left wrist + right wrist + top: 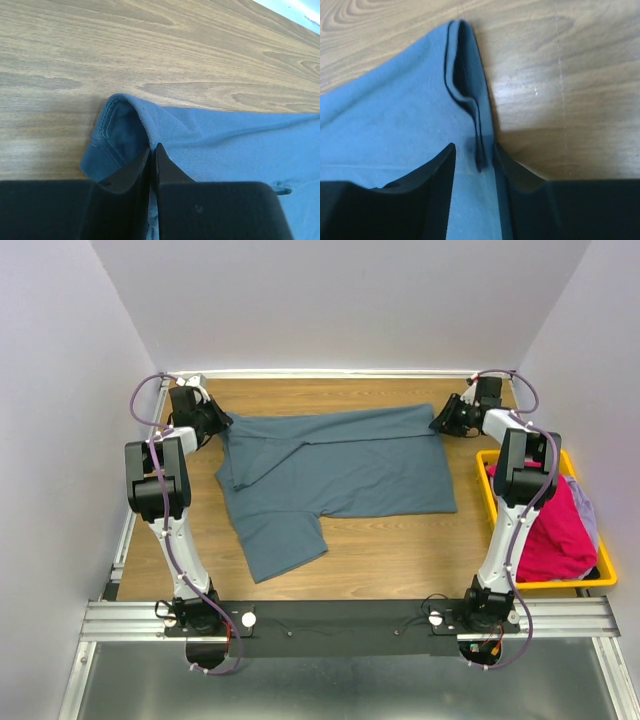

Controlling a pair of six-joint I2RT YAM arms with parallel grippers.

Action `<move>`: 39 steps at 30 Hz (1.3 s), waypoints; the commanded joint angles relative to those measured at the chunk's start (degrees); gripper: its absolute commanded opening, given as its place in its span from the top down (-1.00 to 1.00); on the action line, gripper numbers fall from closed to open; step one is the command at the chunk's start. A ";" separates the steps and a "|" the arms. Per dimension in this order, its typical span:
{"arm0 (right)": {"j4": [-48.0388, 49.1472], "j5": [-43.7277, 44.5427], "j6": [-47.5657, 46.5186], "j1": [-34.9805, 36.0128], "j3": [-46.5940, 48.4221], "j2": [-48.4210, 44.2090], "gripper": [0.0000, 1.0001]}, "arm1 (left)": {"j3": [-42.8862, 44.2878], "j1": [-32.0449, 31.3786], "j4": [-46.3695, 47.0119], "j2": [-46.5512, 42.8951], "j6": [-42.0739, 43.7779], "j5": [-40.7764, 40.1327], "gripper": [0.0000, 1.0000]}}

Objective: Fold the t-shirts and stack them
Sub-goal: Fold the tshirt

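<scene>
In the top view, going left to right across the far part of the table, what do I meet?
The left pincer → slate blue-grey t-shirt → right pincer → yellow bin, with the magenta-pink t-shirt lying in it.

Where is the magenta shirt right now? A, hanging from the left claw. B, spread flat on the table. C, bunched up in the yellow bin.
C: the top view shows the magenta shirt heaped inside the yellow bin beside the right arm, while only the blue-grey shirt lies spread out.
</scene>
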 commanded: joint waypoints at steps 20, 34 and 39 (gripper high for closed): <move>-0.17 6.41 -1.54 -0.31 -4.56 -9.15 0.08 | 1.65 -0.01 0.44 1.20 -0.48 -0.07 0.71; 0.01 -0.18 1.18 0.30 -4.47 -3.63 0.28 | 2.00 -0.01 0.44 1.81 -1.10 0.02 0.71; -0.08 -1.32 1.71 0.30 -4.20 -2.13 0.29 | 2.35 -0.01 0.44 1.90 -1.01 0.02 0.71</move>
